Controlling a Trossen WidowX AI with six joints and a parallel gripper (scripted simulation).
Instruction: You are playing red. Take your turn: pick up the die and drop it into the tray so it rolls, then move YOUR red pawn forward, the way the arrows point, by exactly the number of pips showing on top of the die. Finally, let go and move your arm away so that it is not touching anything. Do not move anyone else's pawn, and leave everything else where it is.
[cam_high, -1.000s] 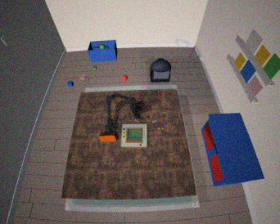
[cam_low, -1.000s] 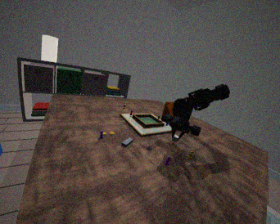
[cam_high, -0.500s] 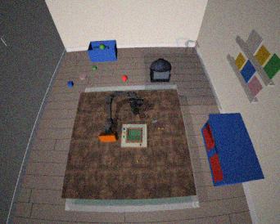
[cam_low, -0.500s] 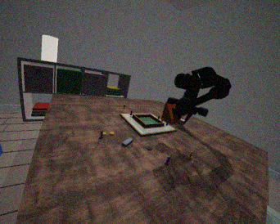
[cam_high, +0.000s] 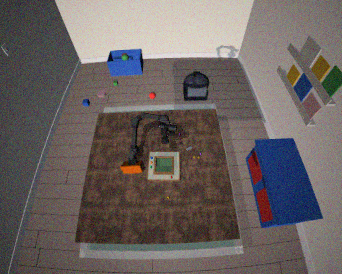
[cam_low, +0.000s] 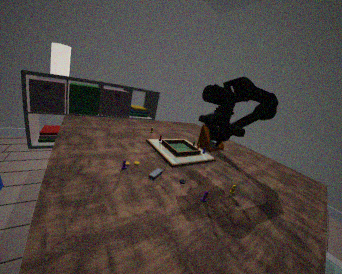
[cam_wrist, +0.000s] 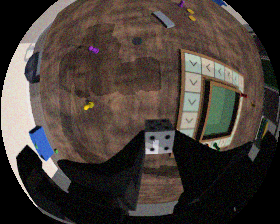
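Note:
My gripper (cam_wrist: 158, 133) (cam_high: 172, 129) (cam_low: 216, 131) is shut on the white die (cam_wrist: 159, 142), whose face with several pips is turned to the wrist camera. It holds the die above the table, off the board's side. The pale game board (cam_wrist: 190, 91) (cam_high: 150, 173) (cam_low: 186, 159) carries arrows on its squares, and the green-floored tray (cam_wrist: 220, 111) (cam_high: 163, 163) (cam_low: 181, 146) sits in its middle. Small pawns stand at the board's edge; a red speck (cam_high: 151, 157) there may be the red pawn. In the top and exterior views the fingers hide the die.
On the brown table (cam_high: 125, 210) (cam_low: 100, 215) lie a grey block (cam_wrist: 164, 18) (cam_low: 156, 173), a purple piece (cam_wrist: 93, 50) (cam_low: 204, 196), a yellow piece (cam_wrist: 88, 105) (cam_low: 233, 189) and more small pieces (cam_low: 125, 164). The arm's orange base (cam_high: 131, 169) is left of the board.

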